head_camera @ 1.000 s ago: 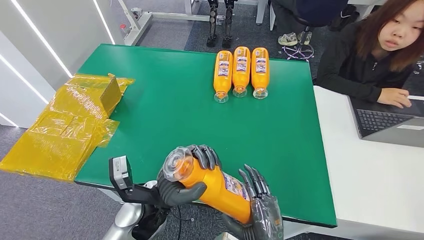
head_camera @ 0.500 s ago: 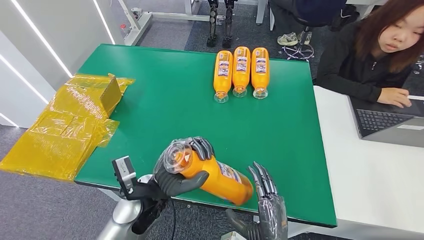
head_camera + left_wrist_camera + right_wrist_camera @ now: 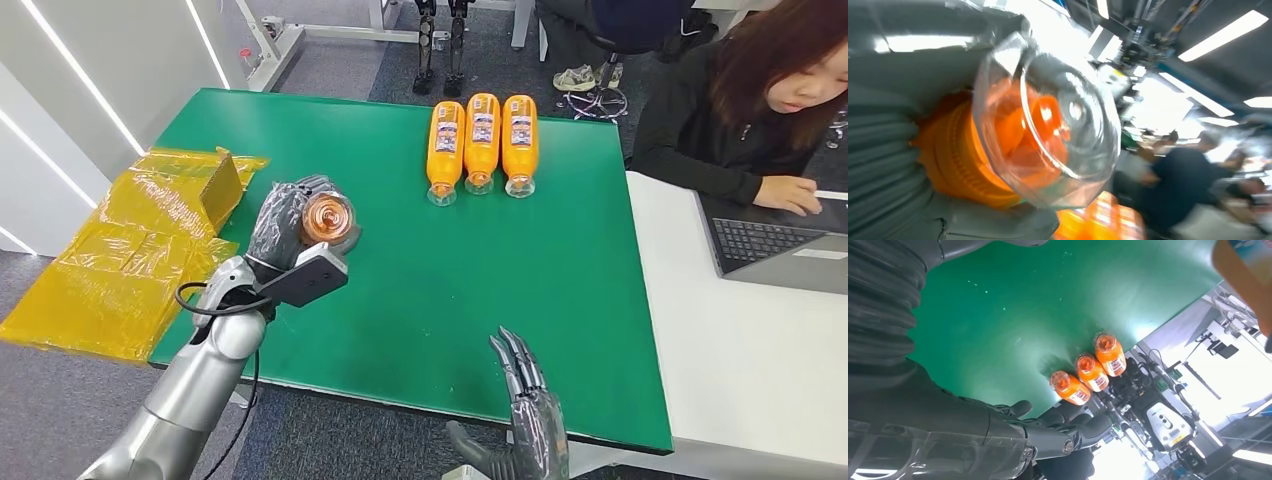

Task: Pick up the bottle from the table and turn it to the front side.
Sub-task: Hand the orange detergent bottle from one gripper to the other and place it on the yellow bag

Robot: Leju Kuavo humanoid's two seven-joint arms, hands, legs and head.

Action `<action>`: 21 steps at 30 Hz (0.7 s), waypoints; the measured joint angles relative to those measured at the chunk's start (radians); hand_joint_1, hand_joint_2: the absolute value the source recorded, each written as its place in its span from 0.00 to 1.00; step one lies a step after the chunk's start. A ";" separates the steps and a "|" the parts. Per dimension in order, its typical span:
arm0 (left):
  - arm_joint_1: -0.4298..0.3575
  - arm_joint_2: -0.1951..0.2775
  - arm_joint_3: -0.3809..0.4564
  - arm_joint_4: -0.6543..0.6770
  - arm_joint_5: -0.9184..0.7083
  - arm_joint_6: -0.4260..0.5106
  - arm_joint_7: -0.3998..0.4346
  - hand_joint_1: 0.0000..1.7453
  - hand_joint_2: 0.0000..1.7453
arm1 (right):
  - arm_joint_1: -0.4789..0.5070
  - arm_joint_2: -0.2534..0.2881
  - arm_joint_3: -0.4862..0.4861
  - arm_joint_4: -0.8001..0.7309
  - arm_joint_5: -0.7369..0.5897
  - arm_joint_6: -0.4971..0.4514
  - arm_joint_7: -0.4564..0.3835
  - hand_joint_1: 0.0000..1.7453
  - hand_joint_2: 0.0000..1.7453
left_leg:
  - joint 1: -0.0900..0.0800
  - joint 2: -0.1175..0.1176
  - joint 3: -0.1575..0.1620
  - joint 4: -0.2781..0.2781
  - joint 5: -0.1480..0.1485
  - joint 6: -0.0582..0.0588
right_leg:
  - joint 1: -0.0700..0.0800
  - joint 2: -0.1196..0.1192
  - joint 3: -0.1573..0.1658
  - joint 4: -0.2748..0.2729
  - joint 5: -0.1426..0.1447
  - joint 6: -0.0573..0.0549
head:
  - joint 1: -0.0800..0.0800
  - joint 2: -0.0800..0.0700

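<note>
My left hand (image 3: 285, 215) grips an orange bottle (image 3: 328, 222) lifted over the left part of the green table (image 3: 420, 260). The bottle's clear cap faces the head camera and its body is hidden behind the cap and fingers. In the left wrist view the cap (image 3: 1048, 125) sits close up, beside the hand's grey cover (image 3: 888, 165). My right hand (image 3: 530, 420) is at the table's front edge, fingers straight and apart, holding nothing. In the right wrist view, a corner of the held bottle (image 3: 1243, 265) appears beyond that hand's dark fingers (image 3: 1063, 432).
Three orange bottles (image 3: 482, 140) lie side by side at the back of the table, also seen from the right wrist (image 3: 1088, 371). Yellow plastic wrapping (image 3: 130, 250) is piled off the left edge. A person (image 3: 760, 100) works at a laptop (image 3: 780, 245) on the white table to the right.
The right hand is still open and stays at the front edge. The left hand has carried the bottle down, to the left and farther over the table.
</note>
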 joint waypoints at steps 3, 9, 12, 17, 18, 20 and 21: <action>-0.068 0.017 -0.019 0.113 -0.174 0.056 0.058 1.00 1.00 | -0.004 0.004 0.000 0.009 -0.013 0.002 -0.013 0.00 1.00 | 0.000 0.000 0.000 0.000 0.000 0.000 | 0.000 0.000 0.000 0.000 0.000 0.000 | 0.000 0.000; -0.188 0.032 -0.102 0.360 -0.490 0.130 0.200 1.00 1.00 | -0.012 0.015 -0.001 0.020 -0.033 0.009 -0.033 0.00 1.00 | 0.000 0.001 0.000 0.000 0.000 0.000 | 0.000 0.001 0.000 0.000 0.001 0.000 | 0.000 0.000; -0.231 0.033 -0.144 0.469 -0.602 0.131 0.266 1.00 1.00 | -0.018 0.023 -0.001 0.025 -0.037 0.014 -0.040 0.00 1.00 | 0.000 0.002 0.000 0.000 0.000 0.000 | 0.000 0.003 0.000 0.000 0.001 0.000 | 0.000 0.000; -0.266 0.032 -0.179 0.600 -0.667 0.124 0.321 1.00 1.00 | -0.023 0.033 -0.003 0.030 -0.051 0.018 -0.050 0.00 1.00 | 0.000 0.003 0.000 0.000 0.000 0.000 | 0.000 0.004 -0.001 0.000 0.001 0.000 | 0.000 0.000; -0.272 0.032 -0.184 0.626 -0.681 0.119 0.340 1.00 1.00 | -0.023 0.034 -0.003 0.031 -0.055 0.019 -0.052 0.00 1.00 | 0.000 0.003 0.000 0.000 0.000 0.000 | 0.000 0.005 -0.001 0.000 0.001 0.000 | 0.000 0.000; -0.283 0.032 -0.190 0.676 -0.704 0.103 0.377 1.00 1.00 | -0.024 0.035 -0.004 0.033 -0.062 0.023 -0.056 0.00 1.00 | 0.000 0.004 0.000 0.000 0.000 0.000 | 0.000 0.005 -0.001 0.000 0.001 0.000 | 0.000 0.000; -0.288 0.032 -0.191 0.700 -0.713 0.091 0.396 1.00 1.00 | -0.023 0.036 -0.004 0.033 -0.066 0.026 -0.057 0.00 1.00 | 0.000 0.004 0.000 0.000 0.000 0.000 | 0.000 0.005 -0.002 0.000 0.001 0.000 | 0.000 0.000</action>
